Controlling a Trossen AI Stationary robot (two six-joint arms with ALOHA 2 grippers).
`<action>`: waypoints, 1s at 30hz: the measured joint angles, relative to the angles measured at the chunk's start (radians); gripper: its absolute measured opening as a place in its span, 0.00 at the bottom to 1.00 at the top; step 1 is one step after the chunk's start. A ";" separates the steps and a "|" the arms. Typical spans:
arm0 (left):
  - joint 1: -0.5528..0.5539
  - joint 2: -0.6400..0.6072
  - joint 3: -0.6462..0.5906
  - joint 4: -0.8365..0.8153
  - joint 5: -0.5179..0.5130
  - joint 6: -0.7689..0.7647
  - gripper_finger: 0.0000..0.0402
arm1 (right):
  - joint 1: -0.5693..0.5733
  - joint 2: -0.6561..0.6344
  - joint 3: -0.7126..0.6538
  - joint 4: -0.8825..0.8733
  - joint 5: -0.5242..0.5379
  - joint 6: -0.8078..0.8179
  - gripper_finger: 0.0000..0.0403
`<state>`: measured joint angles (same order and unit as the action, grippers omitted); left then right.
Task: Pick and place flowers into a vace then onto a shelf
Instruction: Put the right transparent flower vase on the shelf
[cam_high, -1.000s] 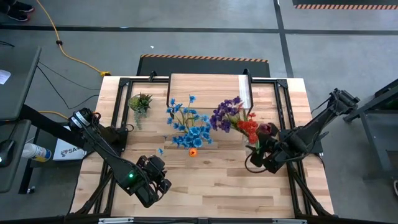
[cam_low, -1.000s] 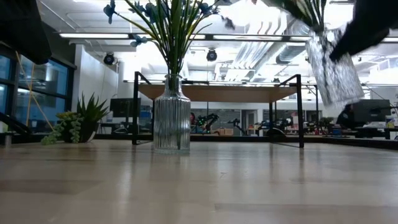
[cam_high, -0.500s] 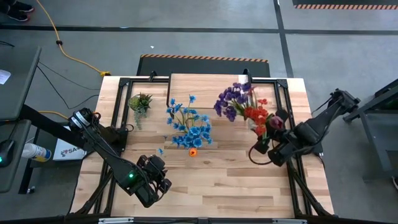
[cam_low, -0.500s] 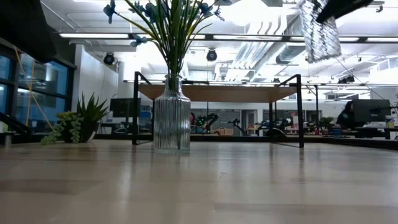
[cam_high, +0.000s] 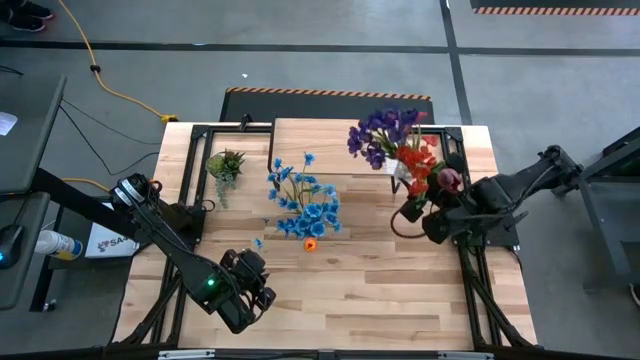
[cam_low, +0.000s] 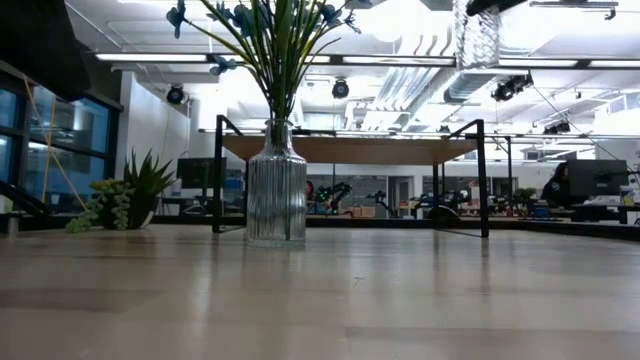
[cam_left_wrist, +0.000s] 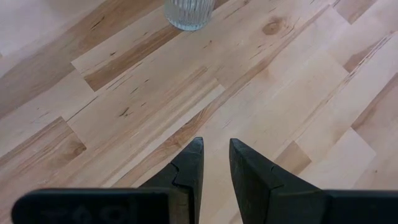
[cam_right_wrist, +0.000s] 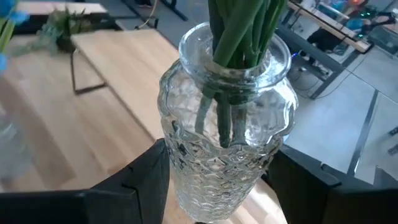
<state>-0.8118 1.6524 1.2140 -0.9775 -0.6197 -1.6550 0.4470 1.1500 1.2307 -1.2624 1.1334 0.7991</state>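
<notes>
Holding a glass vase (cam_right_wrist: 222, 155) of flowers (cam_high: 400, 150) between wide-set jaws, the right gripper (cam_right_wrist: 217, 186) risks clipping the shelf (cam_high: 330, 140) edge ahead and tipping it; left gripper (cam_left_wrist: 214, 163), nearly closed, holds nothing.

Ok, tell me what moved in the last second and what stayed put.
The right gripper, holding the glass vase of red and purple flowers, lifted it and carried it toward the shelf. The left gripper, blue flowers and potted plant stayed put.
</notes>
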 joint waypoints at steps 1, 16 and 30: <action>0.000 0.000 0.000 0.000 0.000 0.000 0.28 | -0.015 0.000 0.007 0.015 -0.002 -0.017 0.56; 0.000 0.000 0.000 0.000 0.000 0.000 0.28 | -0.344 -0.034 0.028 0.460 -0.219 -0.428 0.56; 0.000 0.000 0.000 0.007 0.003 0.004 0.28 | -0.647 -0.032 0.028 0.584 -0.494 -0.599 0.56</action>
<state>-0.8120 1.6524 1.2140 -0.9707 -0.6170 -1.6508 -0.2004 1.1183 1.2587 -0.6781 0.6389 0.1998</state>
